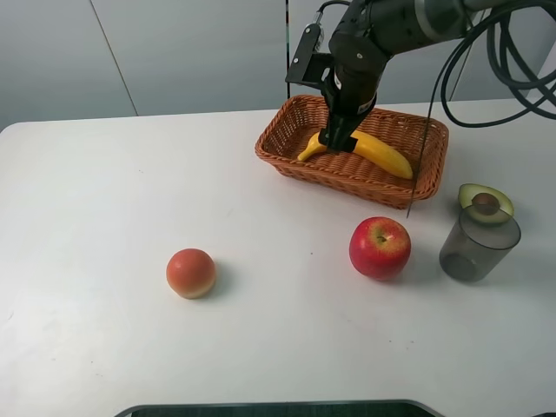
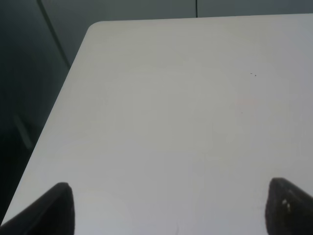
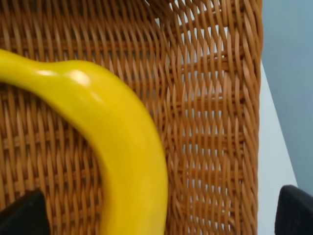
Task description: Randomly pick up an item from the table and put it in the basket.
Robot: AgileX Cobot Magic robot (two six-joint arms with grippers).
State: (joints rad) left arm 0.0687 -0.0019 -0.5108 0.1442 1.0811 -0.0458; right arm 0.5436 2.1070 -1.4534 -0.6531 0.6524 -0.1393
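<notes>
The yellow banana (image 1: 382, 152) lies inside the orange-brown wicker basket (image 1: 340, 170) at the back right of the white table (image 1: 130, 191). My right gripper (image 1: 337, 139) is down in the basket over the banana's left end. In the right wrist view the banana (image 3: 122, 147) lies on the basket's weave (image 3: 210, 122), and the right gripper (image 3: 156, 215) is open, its fingertips wide apart on either side of the fruit. My left gripper (image 2: 168, 208) is open and empty above bare table (image 2: 171, 98) near a corner; it does not show in the exterior high view.
A red apple (image 1: 380, 248) sits in front of the basket. A translucent grey cup (image 1: 478, 243) with an avocado half (image 1: 486, 203) behind it stands at the right. A round orange-pink fruit (image 1: 191, 273) lies left of centre.
</notes>
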